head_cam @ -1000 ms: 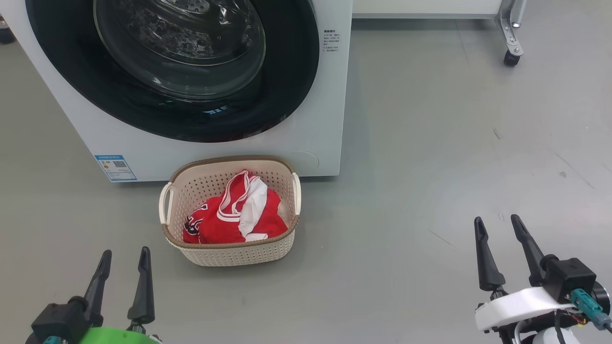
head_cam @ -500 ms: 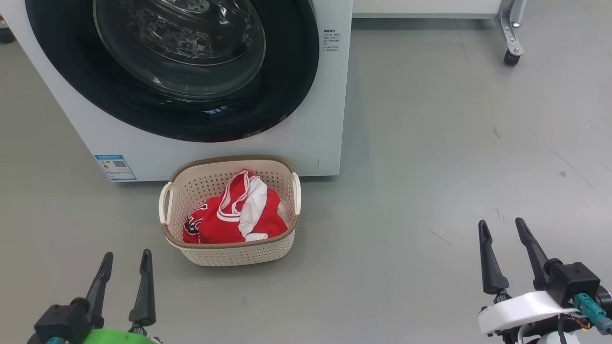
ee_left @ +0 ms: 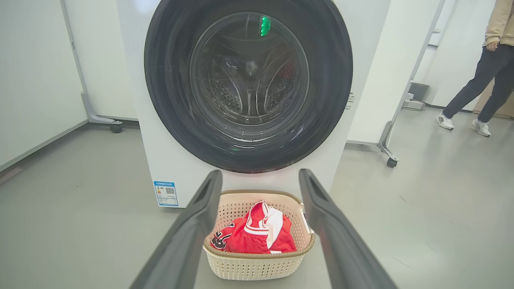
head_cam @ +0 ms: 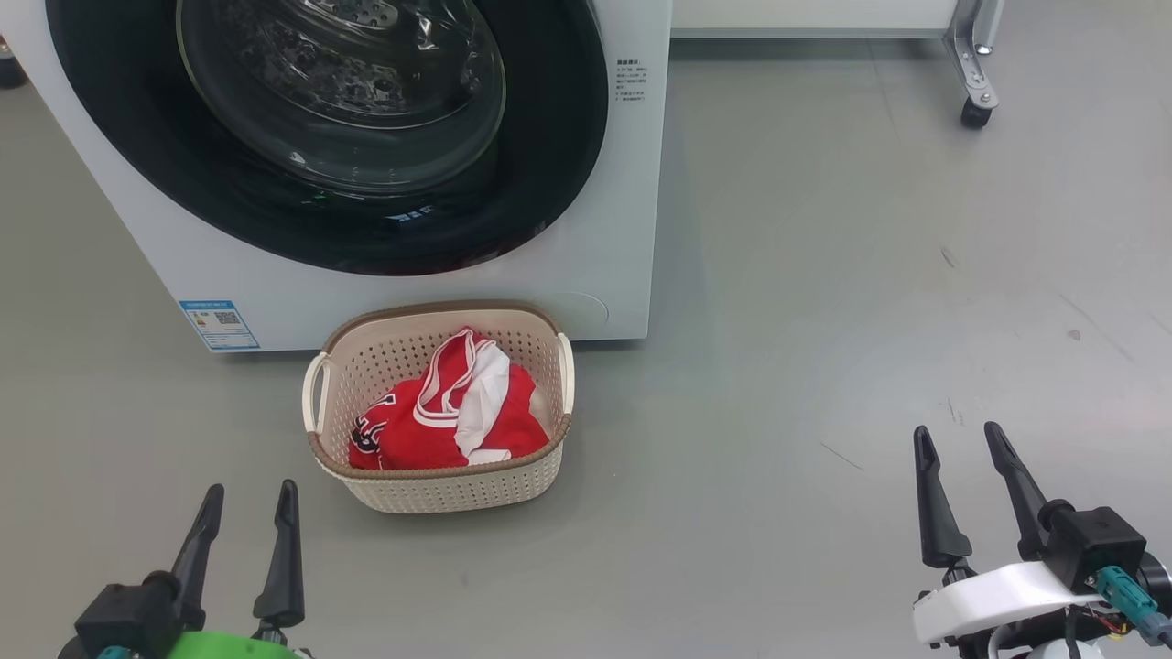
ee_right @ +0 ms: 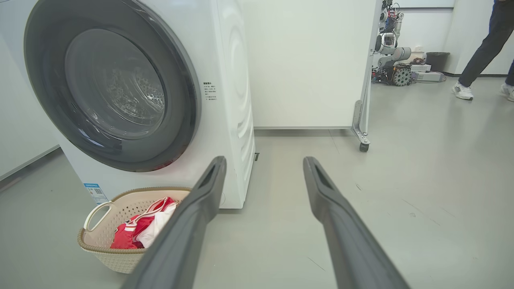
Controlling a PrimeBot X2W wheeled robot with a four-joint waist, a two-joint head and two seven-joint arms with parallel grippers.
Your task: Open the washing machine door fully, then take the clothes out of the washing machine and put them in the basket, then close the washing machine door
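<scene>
The clothes (head_cam: 449, 412) lie in the basket (head_cam: 458, 490) at lower centre, below the shut washing machine door (head_cam: 549, 183), so, work seemingly done, the left tool (head_cam: 253, 494) and right tool (head_cam: 955, 432) hang released, empty, in the bottom corners.

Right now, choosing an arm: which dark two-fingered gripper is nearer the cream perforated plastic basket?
The left gripper, at the head view's lower left: the basket sits just ahead, while the right gripper stands far aside.
</scene>
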